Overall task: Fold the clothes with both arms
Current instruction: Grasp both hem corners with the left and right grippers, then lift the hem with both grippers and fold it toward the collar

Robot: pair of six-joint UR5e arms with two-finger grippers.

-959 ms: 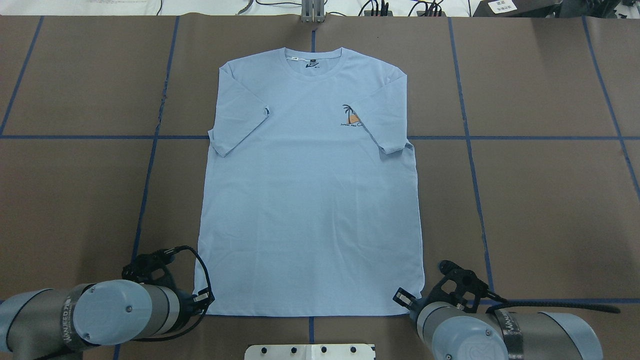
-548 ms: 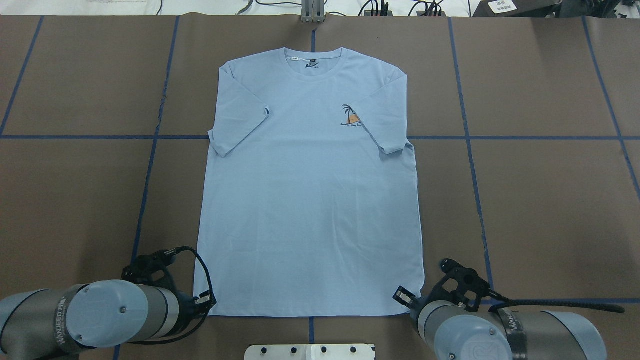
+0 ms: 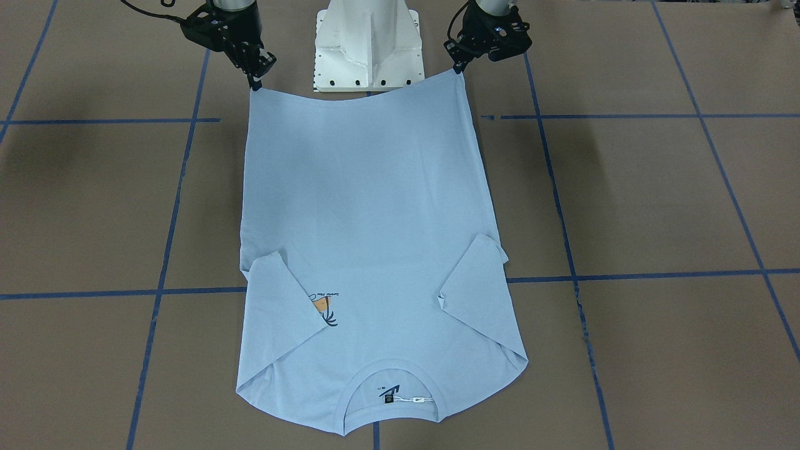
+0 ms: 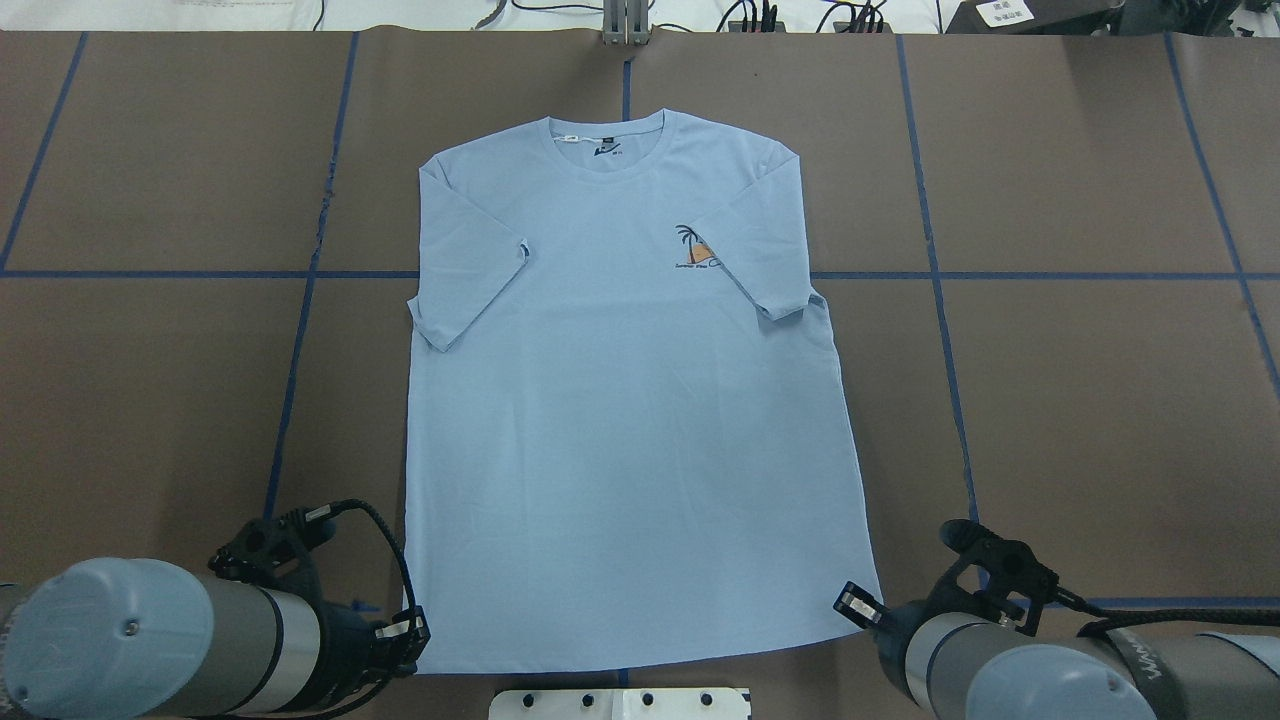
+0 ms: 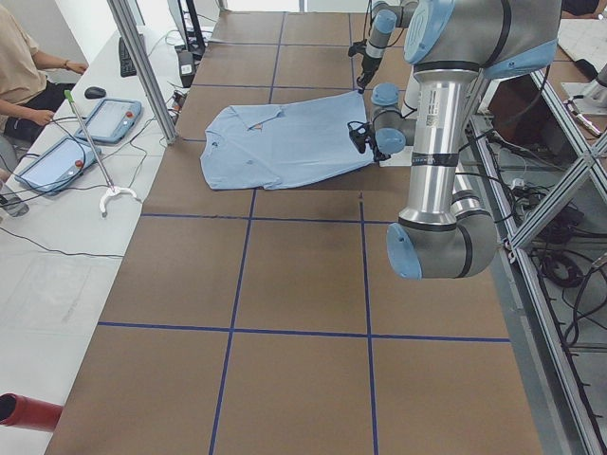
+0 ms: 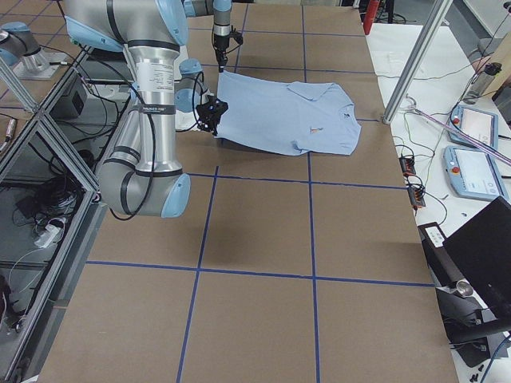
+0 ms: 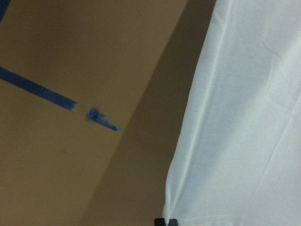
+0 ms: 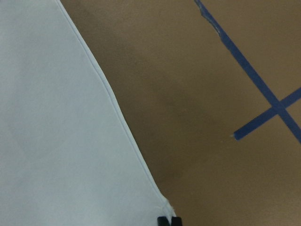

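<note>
The light blue T-shirt (image 4: 630, 400) lies front up on the brown table, collar (image 4: 605, 140) far from me, both sleeves folded inward. The palm-tree print (image 4: 695, 250) shows beside the folded sleeve. My left gripper (image 4: 410, 635) is shut on the hem's left corner, and my right gripper (image 4: 862, 605) is shut on the hem's right corner. In the front-facing view the hem hangs stretched and lifted between the left gripper (image 3: 460, 67) and the right gripper (image 3: 255, 81). Each wrist view shows a pinched corner of the shirt (image 7: 235, 141) (image 8: 56, 141).
The white pedestal base (image 3: 367, 44) stands just behind the hem. Blue tape lines (image 4: 290, 400) divide the brown table cover. A metal post (image 5: 142, 66), tablets (image 5: 112, 118) and a seated person (image 5: 24, 81) are beyond the table's far side. Cables run along the far edge (image 4: 760, 15).
Both grippers have risen, with the hem corners in them. The whole shirt has slid toward me and its hem has lifted off the table.
</note>
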